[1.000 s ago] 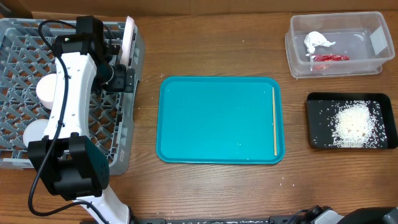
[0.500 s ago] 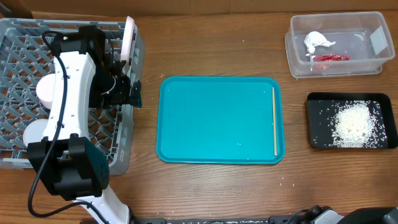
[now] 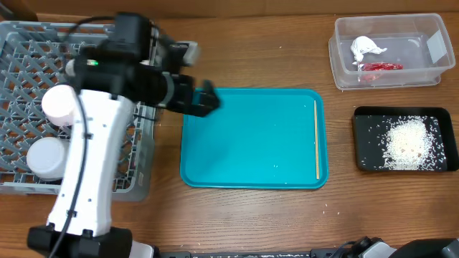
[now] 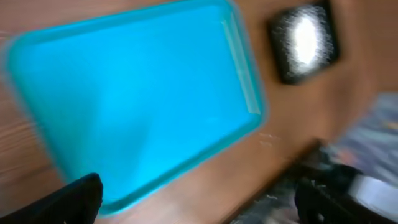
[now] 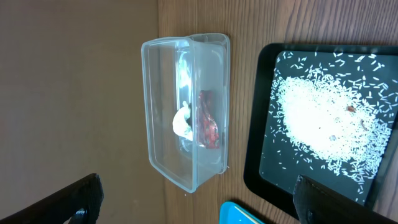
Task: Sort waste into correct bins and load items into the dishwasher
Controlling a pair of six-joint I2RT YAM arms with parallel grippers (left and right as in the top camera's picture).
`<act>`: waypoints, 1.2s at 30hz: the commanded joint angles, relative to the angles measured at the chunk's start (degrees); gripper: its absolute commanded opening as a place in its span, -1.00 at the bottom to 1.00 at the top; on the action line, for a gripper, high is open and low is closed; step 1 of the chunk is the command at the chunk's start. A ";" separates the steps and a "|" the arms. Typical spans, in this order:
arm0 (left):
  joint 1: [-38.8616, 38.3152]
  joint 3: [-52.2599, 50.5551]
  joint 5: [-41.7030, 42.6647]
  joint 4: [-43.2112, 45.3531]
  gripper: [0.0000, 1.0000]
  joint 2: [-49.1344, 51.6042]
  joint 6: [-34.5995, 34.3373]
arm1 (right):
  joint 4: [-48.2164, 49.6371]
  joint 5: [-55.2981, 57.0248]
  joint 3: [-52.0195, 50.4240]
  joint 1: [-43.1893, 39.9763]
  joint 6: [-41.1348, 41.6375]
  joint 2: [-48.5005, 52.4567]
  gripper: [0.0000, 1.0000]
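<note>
**A:** What has changed in the last second?

**B:** The left gripper (image 3: 202,97) has left the grey dish rack (image 3: 21,50) at 9 o'clock. It now hangs over the 10 o'clock corner of the teal tray (image 3: 251,143). One second ago it was at the right wall of the rack, beside the plate with pinkish back.

**A:** Does it carry something?

**B:** No. In the left wrist view its fingers are spread wide, and the tray and bare table show between them. I judge that the plate was left in the rack, but the arm covers that place now, so I cannot tell how it stands.

**A:** What else is in the rack?

**B:** A white cup (image 3: 57,104). Toward 6 o'clock from it is a second white round item (image 3: 44,158), perhaps a plate or an upturned bowl.

**A:** And the waste?

**B:** The tissue wad (image 3: 367,47) and the red wrapper (image 3: 380,66) lie touching inside the clear tub (image 3: 387,80) at 1 o'clock. The right gripper (image 5: 199,196) also has its fingers spread and holds nothing. Its camera looks down on this tub and on the black tray (image 3: 362,115) of white grains (image 3: 409,143) at 3 o'clock.

**A:** What does this mean for the task?

**B:** The sorting looks almost finished. On the teal tray only a thin pale stick (image 3: 316,140) is left, along its right edge. So probably the loading is almost done.
</note>
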 commanded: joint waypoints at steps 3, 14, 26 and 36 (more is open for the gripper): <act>-11.78 0.35 7.15 8.39 1.00 2.40 -10.95 | 0.15 -0.02 0.22 -0.11 -0.28 0.15 0.99; -35.06 0.37 -29.42 19.74 1.00 16.35 -45.55 | 0.15 0.00 0.20 -0.11 -0.28 0.15 0.99; -47.01 0.37 -65.37 30.36 1.00 33.33 -50.77 | 0.15 -0.02 0.20 -0.11 -0.28 0.15 0.99; -48.04 0.37 -66.29 40.65 1.00 41.16 -47.80 | 0.15 0.00 0.20 -0.11 -0.28 0.15 0.99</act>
